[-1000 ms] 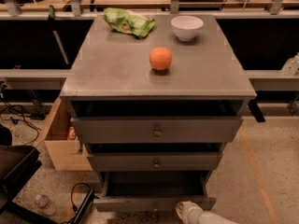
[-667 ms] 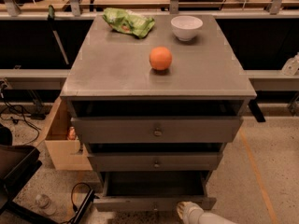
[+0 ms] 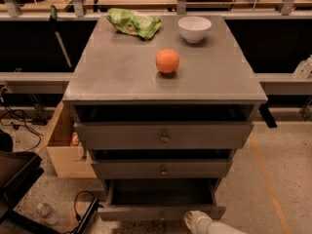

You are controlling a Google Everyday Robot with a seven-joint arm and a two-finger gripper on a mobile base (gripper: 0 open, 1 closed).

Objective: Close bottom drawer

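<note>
The bottom drawer (image 3: 161,212) is the lowest of three in the grey cabinet (image 3: 163,77). It stands pulled out, its shallow dark tray open to view and its thin flat front panel near the picture's lower edge. The gripper (image 3: 191,220) is a pale rounded tip on a white arm coming in from the bottom right. It sits just below the right part of the drawer's front panel, close to it or touching it. The middle drawer (image 3: 162,169) and top drawer (image 3: 164,136) sit above it, each slightly out.
On the cabinet top lie an orange (image 3: 167,61), a white bowl (image 3: 194,28) and a green bag (image 3: 133,22). A wooden box (image 3: 66,150) stands left of the cabinet. A dark chair (image 3: 17,179), a cable and a bottle (image 3: 46,212) are at lower left.
</note>
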